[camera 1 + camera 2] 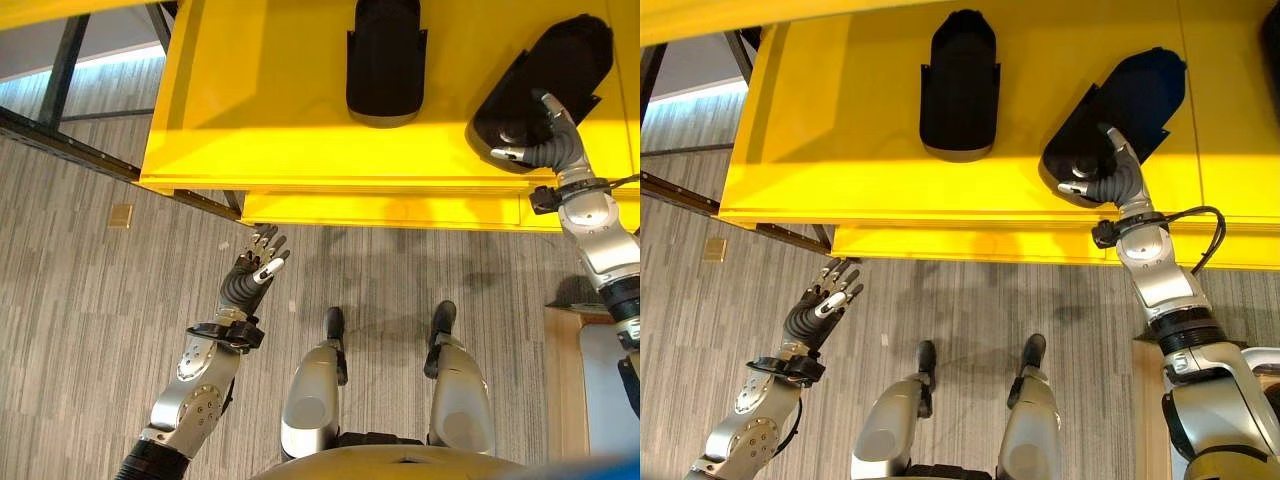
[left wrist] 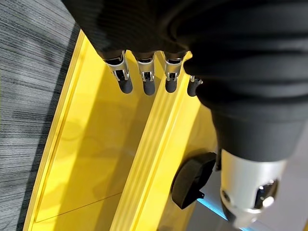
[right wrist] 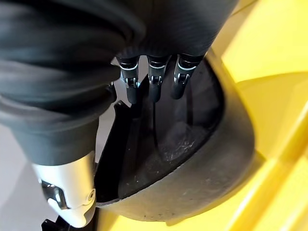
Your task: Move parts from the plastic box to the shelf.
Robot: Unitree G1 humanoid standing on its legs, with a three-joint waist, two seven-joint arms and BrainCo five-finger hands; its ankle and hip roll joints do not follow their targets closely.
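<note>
**Right hand on the slanted part at the shelf's front edge**

We start at our right hand (image 1: 1102, 172), which reaches up onto the yellow shelf (image 1: 840, 150) and rests on the near end of a black part (image 1: 1120, 105). In the right wrist view the fingers (image 3: 154, 84) dip into the part's hollow with the thumb on the outside of its wall, but the hand is open, not clamped on the rim, though the contact itself is partly hidden.

The part lies on the shelf with its long axis slanting, the near end by the shelf's front edge and the far end angled away toward the shelf's right side. The hand is at the near end, so the part runs away from it, deeper onto the shelf.

A second black part (image 1: 959, 85) stands squarely on the shelf, well apart from the slanted one, nearer the shelf's middle.

Our left hand (image 1: 820, 305) hangs below the shelf's front edge, fingers spread and holding nothing, over the grey floor (image 1: 80, 300). The right hand is plainly the nearer one for nudging the slanted part straight.
</note>
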